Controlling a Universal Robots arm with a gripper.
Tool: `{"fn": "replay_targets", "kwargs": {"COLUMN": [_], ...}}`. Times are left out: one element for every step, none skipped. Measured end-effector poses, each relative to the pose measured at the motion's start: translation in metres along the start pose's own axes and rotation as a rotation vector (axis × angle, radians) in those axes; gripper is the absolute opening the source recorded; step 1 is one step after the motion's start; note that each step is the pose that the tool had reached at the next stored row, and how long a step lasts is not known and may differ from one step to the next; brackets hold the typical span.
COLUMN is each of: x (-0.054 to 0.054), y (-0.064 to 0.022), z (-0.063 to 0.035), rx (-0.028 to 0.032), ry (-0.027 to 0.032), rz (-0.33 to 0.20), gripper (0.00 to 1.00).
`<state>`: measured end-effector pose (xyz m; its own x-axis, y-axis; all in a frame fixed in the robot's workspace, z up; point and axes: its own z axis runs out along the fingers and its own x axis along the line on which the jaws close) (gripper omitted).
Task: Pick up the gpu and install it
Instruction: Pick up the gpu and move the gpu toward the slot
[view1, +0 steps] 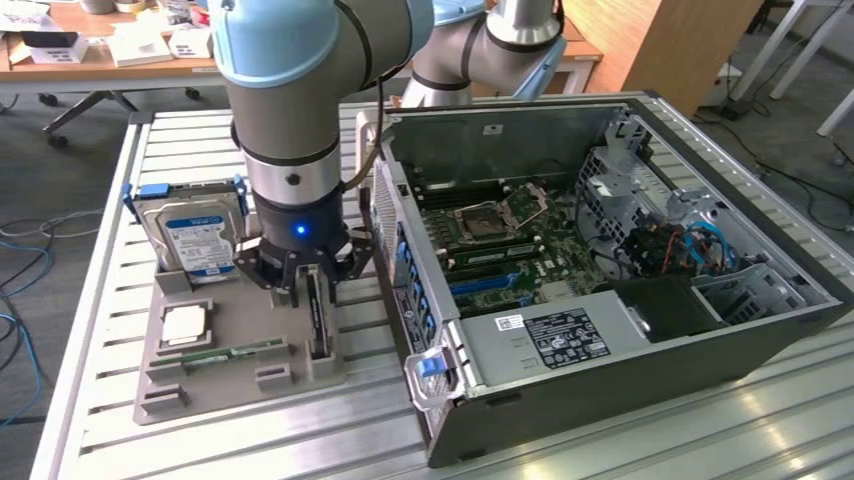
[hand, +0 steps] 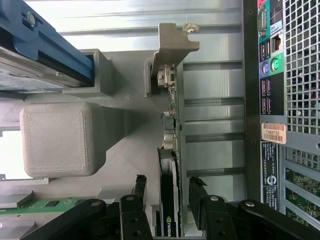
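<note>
The gpu (view1: 318, 322) stands on edge in a slot of the grey holder tray (view1: 227, 385), at the exterior view's left of the open computer case (view1: 627, 330). In the wrist view the gpu (hand: 171, 150) shows edge-on, its silver end bracket (hand: 175, 42) at the far end. My gripper (view1: 310, 278) hangs straight over it, open. The gripper (hand: 168, 189) straddles the card: one of the black fingers (hand: 140, 186) is on each side, with a small gap to the card. Nothing is gripped.
On the same tray, a silver hard drive (view1: 198, 236) with a blue-white label stands upright, and a green memory stick (view1: 220, 352) stands on edge and a processor (view1: 184, 326) lies flat. The case's motherboard (view1: 501, 240) lies exposed. The case's rear panel (hand: 272, 100) is close beside the card.
</note>
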<state>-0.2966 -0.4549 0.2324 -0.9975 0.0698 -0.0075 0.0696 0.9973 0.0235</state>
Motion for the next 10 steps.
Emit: {"fn": "replay_targets", "kwargs": {"x": [0.0, -0.0001, -0.0001, -0.0001, 0.0, 0.0001, 0.0001, 0.0001, 0.0001, 0.0001], "y": [0.0, 0.0001, 0.0002, 0.0003, 0.0004, 0.0004, 0.0004, 0.0004, 0.0005, 0.0005], "z": [0.0002, 0.0003, 0.0007, 0.001, 0.0013, 0.0015, 0.0016, 0.0016, 0.0017, 0.0017], "rx": [-0.0001, -0.0001, -0.0003, -0.0002, -0.0001, -0.0001, 0.0, 0.0, -0.0001, -0.0001], "ry": [-0.0001, -0.0002, -0.0003, -0.0003, -0.0002, -0.0001, 0.0, 0.0, 0.0, -0.0001], "rz": [0.0, 0.0, 0.0, 0.0, 0.0, 0.0, 0.0, 0.0, 0.0, 0.0], "gripper": [0.47, 0.47, 0.47, 0.47, 0.47, 0.47, 0.47, 0.47, 0.47, 0.47]}}
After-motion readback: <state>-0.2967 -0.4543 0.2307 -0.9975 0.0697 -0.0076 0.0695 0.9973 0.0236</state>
